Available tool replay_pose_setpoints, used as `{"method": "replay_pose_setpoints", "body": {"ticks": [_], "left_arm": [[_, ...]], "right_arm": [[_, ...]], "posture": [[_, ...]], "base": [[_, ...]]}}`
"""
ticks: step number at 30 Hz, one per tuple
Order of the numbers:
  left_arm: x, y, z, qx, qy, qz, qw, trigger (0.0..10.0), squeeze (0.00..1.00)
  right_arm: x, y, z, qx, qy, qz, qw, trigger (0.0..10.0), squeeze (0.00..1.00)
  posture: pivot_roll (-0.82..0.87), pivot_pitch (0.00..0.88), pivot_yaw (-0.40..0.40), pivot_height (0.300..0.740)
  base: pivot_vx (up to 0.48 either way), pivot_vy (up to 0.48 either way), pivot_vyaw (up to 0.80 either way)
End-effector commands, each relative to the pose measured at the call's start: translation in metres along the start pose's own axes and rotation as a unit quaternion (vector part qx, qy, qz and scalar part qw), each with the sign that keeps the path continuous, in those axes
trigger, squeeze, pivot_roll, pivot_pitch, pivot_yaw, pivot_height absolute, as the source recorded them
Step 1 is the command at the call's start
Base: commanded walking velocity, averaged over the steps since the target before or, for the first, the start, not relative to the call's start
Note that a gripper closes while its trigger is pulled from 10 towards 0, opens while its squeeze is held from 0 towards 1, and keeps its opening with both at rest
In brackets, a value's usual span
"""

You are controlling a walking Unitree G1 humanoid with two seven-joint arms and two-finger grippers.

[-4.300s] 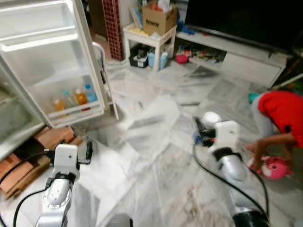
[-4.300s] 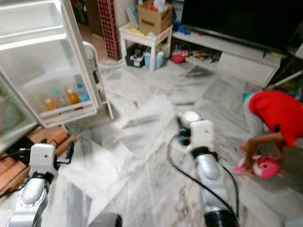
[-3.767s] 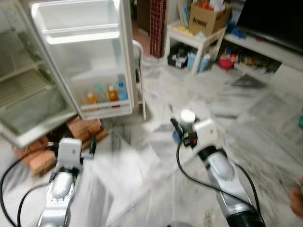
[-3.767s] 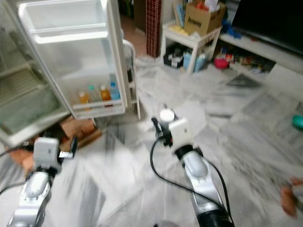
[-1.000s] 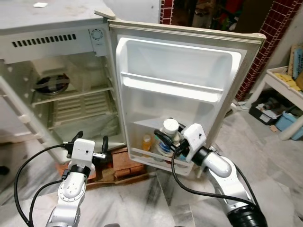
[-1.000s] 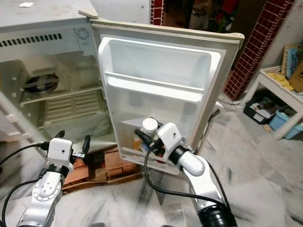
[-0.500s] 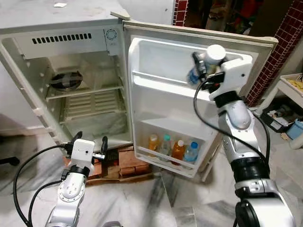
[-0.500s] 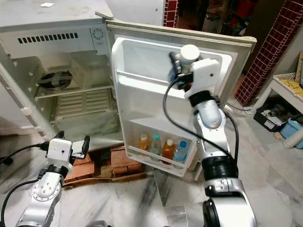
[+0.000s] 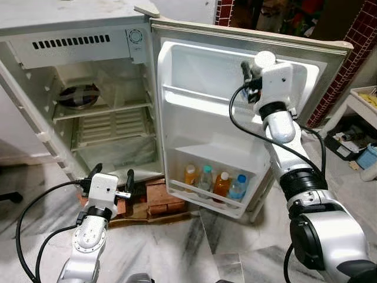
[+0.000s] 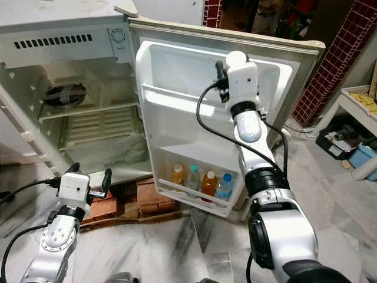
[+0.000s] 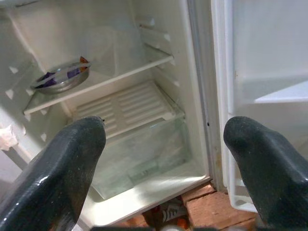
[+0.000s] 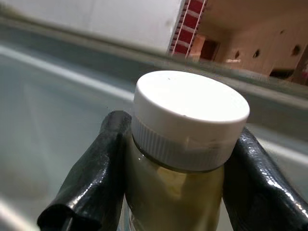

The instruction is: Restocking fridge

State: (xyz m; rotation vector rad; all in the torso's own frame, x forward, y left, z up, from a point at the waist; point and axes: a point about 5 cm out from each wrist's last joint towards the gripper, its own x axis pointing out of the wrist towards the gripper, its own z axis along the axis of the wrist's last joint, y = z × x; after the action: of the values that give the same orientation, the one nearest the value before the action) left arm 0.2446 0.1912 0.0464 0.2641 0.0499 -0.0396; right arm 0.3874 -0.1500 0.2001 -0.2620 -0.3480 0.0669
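The fridge (image 9: 35, 127) stands open, its door (image 9: 203, 127) swung towards me. My right gripper (image 9: 250, 78) is raised in front of the door's top compartment, above the upper door shelf (image 9: 197, 101). It is shut on a white-capped bottle (image 12: 185, 144) of yellowish liquid, whose cap (image 9: 265, 59) shows above the wrist. Whether the bottle rests on anything cannot be made out. Several drink bottles (image 9: 213, 183) stand in the bottom door shelf. My left gripper (image 9: 113, 175) hangs low before the fridge body, open with nothing between its fingers (image 11: 72, 159).
Inside the fridge a metal bowl (image 9: 75, 94) sits on the upper shelf, above a clear drawer (image 11: 144, 154). Bricks (image 9: 158, 194) prop the fridge off the marble floor. A white side table (image 9: 362, 100) and red brick pillar (image 9: 353, 53) stand to the right.
The view swung from the living-room floor to the fridge. Then my right gripper raised the bottle from bottom-shelf height to the door's top compartment. The left arm stayed put.
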Motion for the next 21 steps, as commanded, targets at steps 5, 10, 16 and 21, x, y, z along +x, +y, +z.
{"method": "replay_pose_setpoints", "body": {"ticks": [5,10,16,21], "left_arm": [[-0.003,0.0,0.0,0.001,0.003,0.003,1.0,10.0,0.0],[-0.001,0.001,0.001,0.002,0.002,0.001,1.0,10.0,0.0],[0.002,-0.001,0.002,0.004,0.002,-0.003,1.0,10.0,0.0],[0.002,-0.001,0.001,0.004,0.003,-0.005,1.0,10.0,0.0]], "right_arm": [[0.006,0.002,-0.007,0.009,0.041,-0.004,0.999,10.0,0.0],[0.005,0.0,-0.012,0.012,0.053,-0.004,0.999,10.0,1.0],[0.004,-0.007,-0.01,0.015,0.03,-0.015,0.999,10.0,1.0],[0.003,-0.015,-0.003,0.017,-0.005,-0.037,0.999,10.0,1.0]], "posture": [[0.11,0.0,-0.062,0.74],[0.1,0.0,-0.057,0.74],[0.09,0.0,-0.051,0.74],[0.1,0.0,-0.05,0.74]], "base": [[0.0,0.0,0.0],[0.0,0.0,0.0],[0.0,0.0,0.0],[0.0,0.0,0.0]]}}
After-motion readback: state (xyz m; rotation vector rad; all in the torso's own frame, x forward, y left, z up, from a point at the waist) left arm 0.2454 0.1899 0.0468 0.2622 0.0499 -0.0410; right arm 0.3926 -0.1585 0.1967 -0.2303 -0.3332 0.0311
